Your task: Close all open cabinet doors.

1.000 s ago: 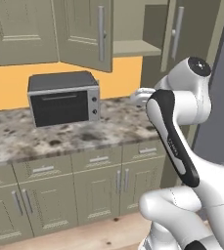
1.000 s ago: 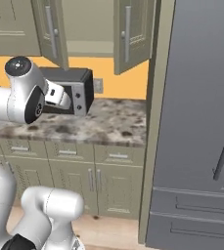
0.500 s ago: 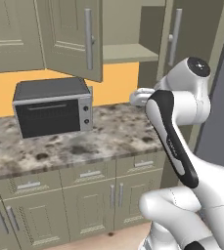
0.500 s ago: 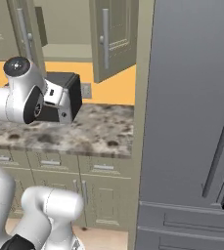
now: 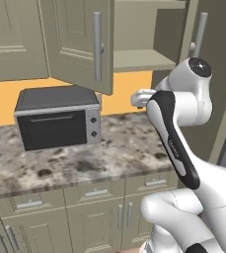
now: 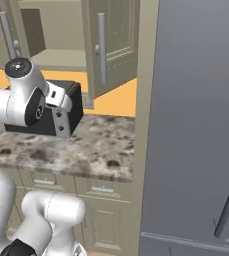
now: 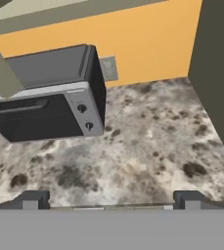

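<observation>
Two tall grey-beige cabinet doors stand open above the counter. The left door swings out over the toaster oven, its silver bar handle facing me. The right door hangs open beside the fridge panel, and it appears again behind the arm's shoulder. Between them lies a bare shelf. My gripper is open and holds nothing. It hovers in front of the speckled counter's edge, short of the two doors, touching neither. The white hand points toward the orange wall.
A black and silver toaster oven sits on the granite counter left of the hand. A wall outlet is behind it. The dark grey fridge fills the right side. Base cabinets with small handles run below.
The whole picture has shifted: the base has driven closer to the counter and toward the fridge. The arm keeps its pose, and the gripper stays open.
</observation>
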Robot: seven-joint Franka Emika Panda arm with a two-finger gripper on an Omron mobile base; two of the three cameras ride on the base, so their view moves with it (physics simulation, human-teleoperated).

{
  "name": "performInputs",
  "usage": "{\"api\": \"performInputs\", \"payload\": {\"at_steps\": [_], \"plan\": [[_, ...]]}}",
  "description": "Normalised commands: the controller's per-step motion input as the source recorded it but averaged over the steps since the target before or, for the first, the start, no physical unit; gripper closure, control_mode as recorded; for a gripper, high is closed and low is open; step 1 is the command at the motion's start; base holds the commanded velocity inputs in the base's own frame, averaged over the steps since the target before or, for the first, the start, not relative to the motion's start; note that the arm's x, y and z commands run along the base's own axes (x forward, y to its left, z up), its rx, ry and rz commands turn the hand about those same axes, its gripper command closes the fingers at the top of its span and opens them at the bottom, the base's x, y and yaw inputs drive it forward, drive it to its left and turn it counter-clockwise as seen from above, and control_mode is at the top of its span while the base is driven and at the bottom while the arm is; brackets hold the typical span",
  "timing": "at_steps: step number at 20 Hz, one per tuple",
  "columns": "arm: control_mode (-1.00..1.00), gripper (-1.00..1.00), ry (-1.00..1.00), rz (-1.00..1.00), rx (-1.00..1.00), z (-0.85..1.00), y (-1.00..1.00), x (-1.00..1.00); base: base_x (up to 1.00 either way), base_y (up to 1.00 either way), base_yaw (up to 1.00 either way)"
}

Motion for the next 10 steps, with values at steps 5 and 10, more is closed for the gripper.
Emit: {"api": "performInputs", "payload": {"at_steps": [5,10], "plan": [[1.00,-1.00,0.00,0.00,0.00,0.00,0.00,0.00,0.36,-0.32,0.04],[1.00,-1.00,0.00,0.00,0.00,0.00,0.00,0.00,0.47,-0.08,0.00]]}}
